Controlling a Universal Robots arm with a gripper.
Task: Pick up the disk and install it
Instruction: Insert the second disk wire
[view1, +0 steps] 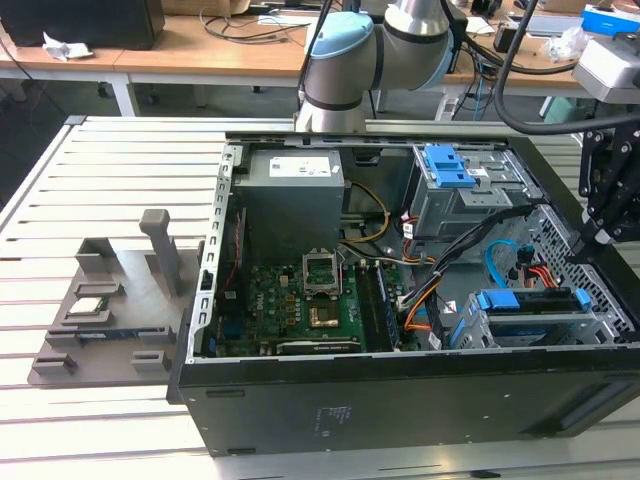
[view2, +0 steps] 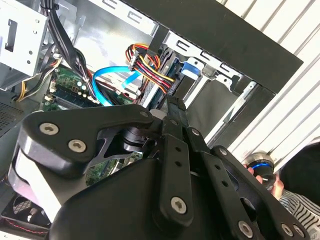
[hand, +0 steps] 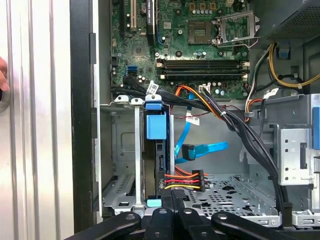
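Slatted metal table (view1: 110, 170) carries an open computer case (view1: 380, 400). Nearest in the first wrist view, the gripper (hand: 172, 200) sits over the drive cage (hand: 120, 150), fingertips in view, grip state unclear. Beyond, the disk (hand: 155, 125) stands seated in that cage, beside free slots; cables (hand: 190, 150) crowd its far side.
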